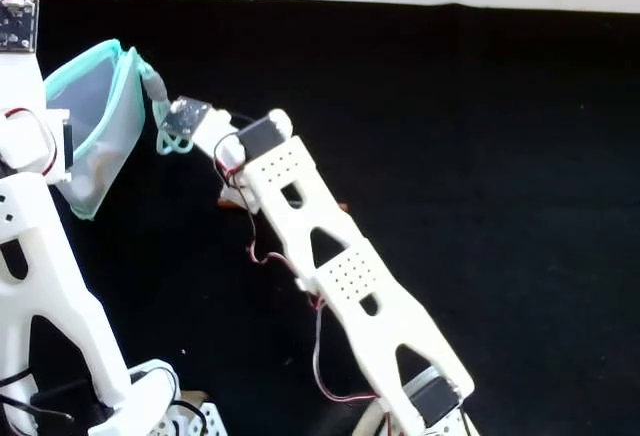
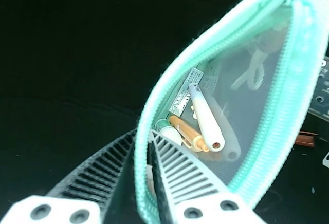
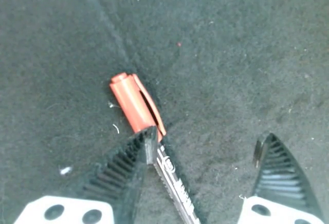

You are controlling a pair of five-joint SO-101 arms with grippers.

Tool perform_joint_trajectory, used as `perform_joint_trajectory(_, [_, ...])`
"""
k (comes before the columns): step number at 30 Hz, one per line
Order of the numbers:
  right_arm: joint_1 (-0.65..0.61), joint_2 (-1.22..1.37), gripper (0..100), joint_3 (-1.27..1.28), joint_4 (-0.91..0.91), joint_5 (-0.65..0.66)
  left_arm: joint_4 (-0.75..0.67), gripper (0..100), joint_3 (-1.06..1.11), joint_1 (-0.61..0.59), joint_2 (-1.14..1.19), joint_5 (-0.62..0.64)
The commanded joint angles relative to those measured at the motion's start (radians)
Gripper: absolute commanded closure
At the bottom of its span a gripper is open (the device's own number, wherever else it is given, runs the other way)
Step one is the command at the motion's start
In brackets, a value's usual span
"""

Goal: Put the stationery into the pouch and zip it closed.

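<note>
While the left gripper is clamping the rim of the pouch, one finger inside the mouth and one outside, it is holding the pouch raised and open at about ten o'clock in the high view. Pens and other small items are lying inside against the mesh. The zip is standing undone along its visible length.

The right gripper is hanging low over the table with its fingers apart, gripping nothing. A marker with a red cap is lying flat on the black cloth. Its dark barrel is running close against one finger, and the other finger is standing well apart from it. In the high view a sliver of red is showing under the right arm, with the pouch at roughly ten o'clock from it.

Judgement: the step in hand is picking up the marker. To do it well, the gripper should be shifting sideways until the barrel is sitting midway between the fingers, then closing on the barrel rather than the cap, which could pull off. An off-centre grip is risking a roll. The left arm should be holding the mouth wide for the drop, with zipping coming afterwards.
</note>
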Motion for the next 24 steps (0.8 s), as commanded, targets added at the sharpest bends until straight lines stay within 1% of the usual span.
perform_joint_trajectory(1, [-0.03,0.025,69.9,-0.007,0.005,0.028,-0.009,99,0.008,-0.018,0.048,0.005])
perform_joint_trajectory(3, [-0.044,0.053,69.9,-0.01,0.005,0.052,-0.009,99,0.008,-0.018,0.048,0.005])
perform_joint_trajectory(15, [-0.054,0.077,69.9,-0.035,0.008,0.057,-0.006,99,0.01,-0.018,0.051,0.005])
perform_joint_trajectory(18, [-0.036,0.062,69.9,-0.058,0.008,0.051,-0.003,99,0.01,-0.018,0.051,0.005])
perform_joint_trajectory(22, [0.007,-0.013,69.9,-0.102,0.008,-0.017,-0.002,99,0.01,-0.018,0.051,0.005])
perform_joint_trajectory(24, [0.022,-0.044,69.9,-0.102,0.008,-0.029,-0.002,99,0.01,-0.018,0.051,0.005])
